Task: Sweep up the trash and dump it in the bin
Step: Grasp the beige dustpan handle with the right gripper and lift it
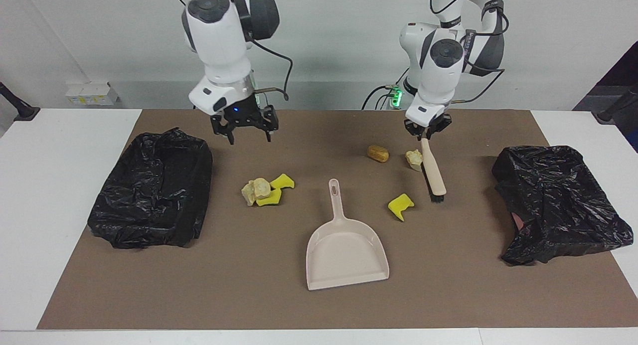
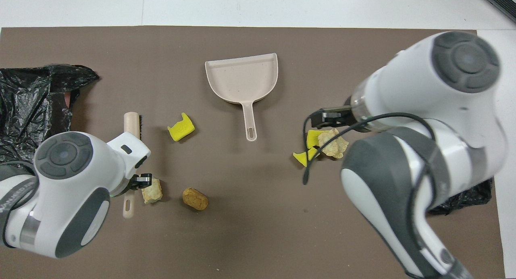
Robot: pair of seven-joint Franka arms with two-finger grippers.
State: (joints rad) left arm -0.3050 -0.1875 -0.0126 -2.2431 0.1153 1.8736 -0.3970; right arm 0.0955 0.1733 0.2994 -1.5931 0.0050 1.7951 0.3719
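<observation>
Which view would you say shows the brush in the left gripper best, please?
The facing view: the brush hangs in full below the left gripper, handle and dark bristles visible beside the beige foam lump. In the overhead view the arm hides the brush's middle.

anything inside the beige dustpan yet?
No. The beige plastic dustpan lies flat on the brown mat, its pan bare in both views. All the foam and sponge scraps sit on the mat beside it. Nothing covers the pan.
</observation>
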